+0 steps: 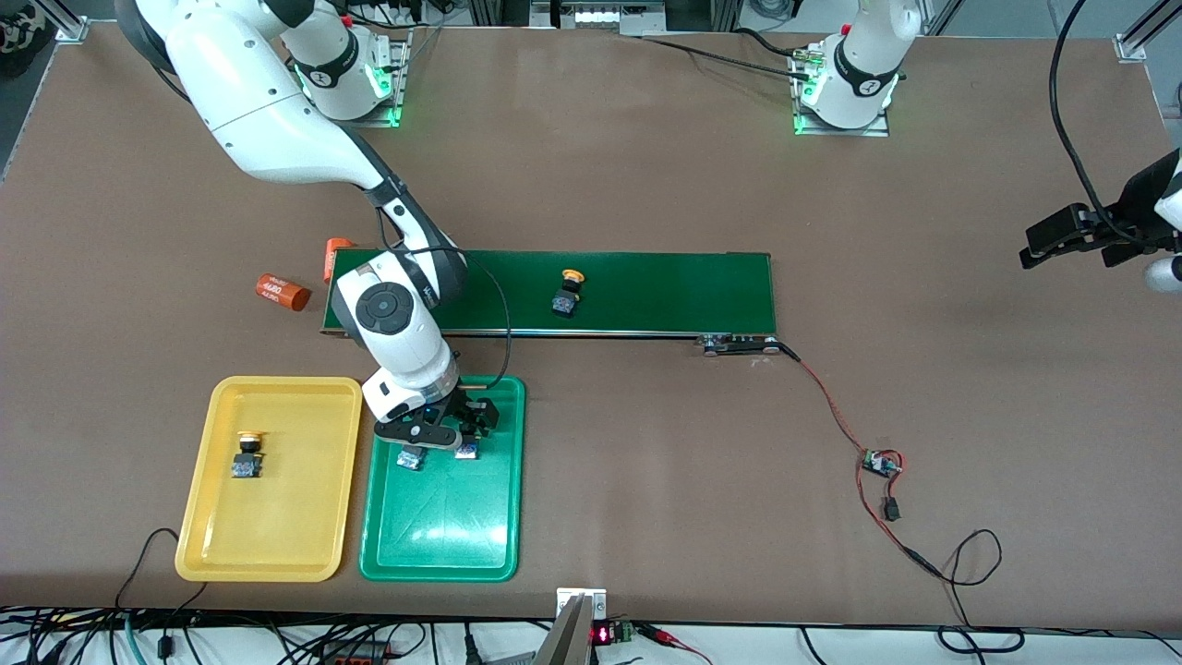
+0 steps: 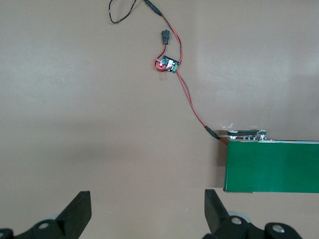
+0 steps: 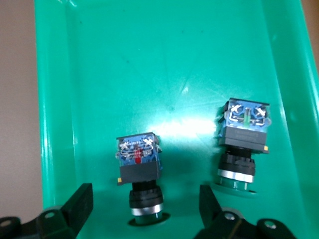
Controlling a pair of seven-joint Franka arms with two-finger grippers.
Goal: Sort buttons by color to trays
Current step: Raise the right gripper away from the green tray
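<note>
While over green tray (image 1: pixel 443 526), right gripper (image 1: pixel 441 441) open.

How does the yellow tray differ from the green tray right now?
The yellow tray holds one yellow-capped button; the green tray holds two green-capped buttons. The right gripper is over the green tray, fingers open; nothing is over the yellow one. The yellow tray lies nearer the right arm's end of the table. Both have the same shallow rectangular shape.

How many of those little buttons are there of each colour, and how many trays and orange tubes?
Green-capped buttons: 2
Yellow-capped buttons: 2
Trays: 2, yellow tray and green tray
Orange cylinders: 2
Total: 8
</note>
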